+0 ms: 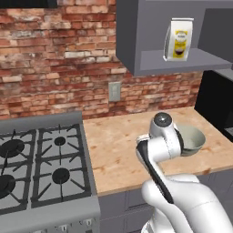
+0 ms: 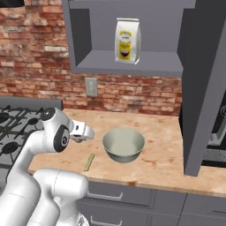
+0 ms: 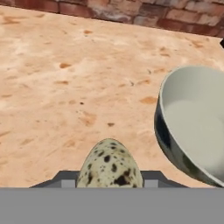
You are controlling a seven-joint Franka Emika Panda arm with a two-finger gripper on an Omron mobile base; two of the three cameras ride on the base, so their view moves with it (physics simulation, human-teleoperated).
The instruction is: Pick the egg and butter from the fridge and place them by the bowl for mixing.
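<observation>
Beside bowl (image 3: 192, 127), speckled egg (image 3: 110, 165) between jaws, fingertips hidden

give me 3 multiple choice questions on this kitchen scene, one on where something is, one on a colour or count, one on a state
1. Where does the bag stand?
A. in the open wall shelf
B. on the stove
C. inside the bowl

2. How does the egg look?
A. plain white
B. pale with dark speckles
C. solid red

3. What is the gripper doing?
A. hanging open with nothing in it
B. shut on the egg
C. shut on the bowl's rim

Key: 1 A, it sits on the grey shelf above the counter. 2 B, the hand view shows dark spots on a pale shell. 3 B, the egg sits between the fingertips, left of the bowl in that view.
</observation>
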